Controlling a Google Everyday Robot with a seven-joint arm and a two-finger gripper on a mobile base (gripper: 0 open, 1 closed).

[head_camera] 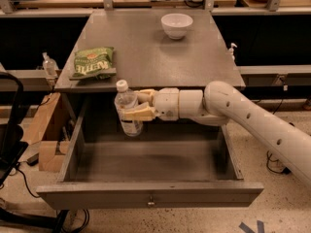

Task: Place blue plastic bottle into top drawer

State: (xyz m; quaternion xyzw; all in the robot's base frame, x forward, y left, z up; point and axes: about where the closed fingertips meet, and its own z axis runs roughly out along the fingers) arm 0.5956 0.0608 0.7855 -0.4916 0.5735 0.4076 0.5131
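Note:
The blue plastic bottle (127,108) is a clear bottle with a white cap, held upright in the air over the back left part of the open top drawer (150,194). My gripper (137,106) reaches in from the right and is shut on the bottle's middle, with tan fingers (138,113) in front of and behind it. The bottle's base hangs above the drawer floor, just in front of the cabinet top's front edge. The drawer is pulled fully out, grey, with a small metal knob on its front panel.
On the grey cabinet top (150,57) lie a green chip bag (93,62) at the left and a white bowl (176,24) at the back. A tiny pump bottle (232,49) stands at the right edge. Another small bottle (48,64) and a wooden crate (44,125) are at the left.

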